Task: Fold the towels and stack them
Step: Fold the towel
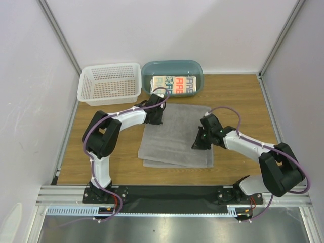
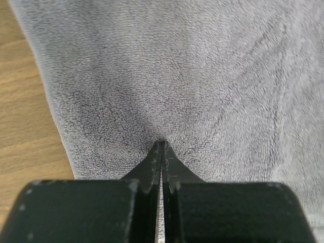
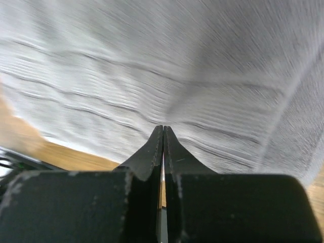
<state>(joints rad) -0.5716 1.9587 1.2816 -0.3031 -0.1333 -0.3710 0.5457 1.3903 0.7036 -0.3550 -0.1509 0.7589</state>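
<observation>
- The left gripper (image 2: 162,144) is sitting fully closed, its tips pressing into the grey towel (image 1: 177,136) near the far left corner. Creases are converging on the tips, so it may be nipping some pile, though I cannot tell.
- The right gripper (image 3: 163,129) is likewise closed, over the towel's right side, with no cloth showing between the jaws.
- The grey towel is lying on the tabletop (image 1: 238,101) between the 2 arms, apparently doubled, a lower layer peeking out at the near edge.
- It is looking soft, light and limp, so it will likely sag. Corners or hems are offering the best hold.
- Behind it, a white towel (image 1: 174,85) is lying in the teal tub (image 1: 172,65), its red letters seeming to read "ARE" and the rest too small to read.
- A white basket (image 1: 110,83) is standing left of the tub.
</observation>
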